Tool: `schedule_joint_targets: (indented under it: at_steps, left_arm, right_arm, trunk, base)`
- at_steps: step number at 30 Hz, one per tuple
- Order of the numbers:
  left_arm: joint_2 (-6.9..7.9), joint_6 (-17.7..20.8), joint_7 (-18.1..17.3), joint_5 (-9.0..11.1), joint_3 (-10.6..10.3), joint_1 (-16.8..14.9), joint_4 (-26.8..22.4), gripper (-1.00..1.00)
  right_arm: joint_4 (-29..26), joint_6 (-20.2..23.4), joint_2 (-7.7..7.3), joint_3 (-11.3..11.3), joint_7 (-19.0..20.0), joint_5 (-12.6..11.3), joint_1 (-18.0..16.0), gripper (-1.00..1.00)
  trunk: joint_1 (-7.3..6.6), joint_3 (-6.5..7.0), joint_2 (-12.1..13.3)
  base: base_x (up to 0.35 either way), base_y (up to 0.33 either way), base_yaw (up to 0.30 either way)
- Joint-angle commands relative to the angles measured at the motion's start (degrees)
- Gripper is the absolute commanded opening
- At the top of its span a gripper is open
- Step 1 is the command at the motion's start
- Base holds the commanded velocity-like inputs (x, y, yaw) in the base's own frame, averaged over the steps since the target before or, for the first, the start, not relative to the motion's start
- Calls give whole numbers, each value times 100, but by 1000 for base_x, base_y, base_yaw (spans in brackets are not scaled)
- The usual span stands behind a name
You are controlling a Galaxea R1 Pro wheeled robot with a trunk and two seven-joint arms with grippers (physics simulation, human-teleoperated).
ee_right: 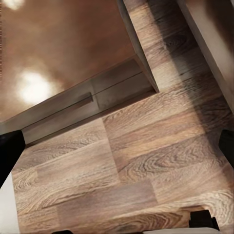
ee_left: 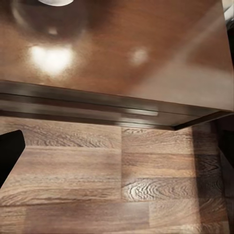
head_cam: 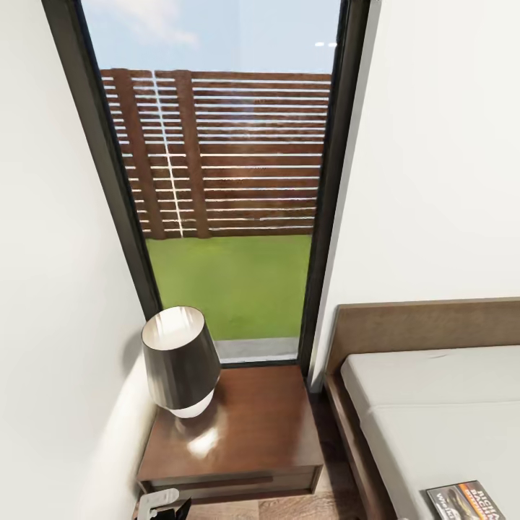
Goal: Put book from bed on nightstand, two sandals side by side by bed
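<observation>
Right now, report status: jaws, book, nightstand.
Both wrist views look over wood floor, jaws apparently empty, state unclear. Book on the bed, not yet moved. Nightstand ahead; lamp takes its left rear corner, rest of top free.

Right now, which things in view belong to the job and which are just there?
Job: book on the bed; nightstand beside it.
Just there: lamp on the nightstand; window; wood floor.
</observation>
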Motion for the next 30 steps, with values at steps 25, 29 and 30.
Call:
schedule_joint_targets:
  at_steps: [25, 29, 30]
  left_arm:
    - [1, -7, -50, 15, 47, -6, 9, 100]
    - [1, -8, -52, 15, 50, -6, 9, 100]
    - [1, -8, -55, 15, 50, -6, 9, 100]
  right_arm:
    - [9, -22, -3, 40, 16, -53, -6, 100]
    - [9, -22, -3, 40, 19, -53, -6, 100]
    - [9, -22, -2, 40, 17, -53, -6, 100]
  trunk:
    - [-41, 25, 70]
    - [-41, 25, 70]
    - [-41, 25, 70]
  base:
    - [0, 0, 0]
    - [0, 0, 0]
    - [0, 0, 0]
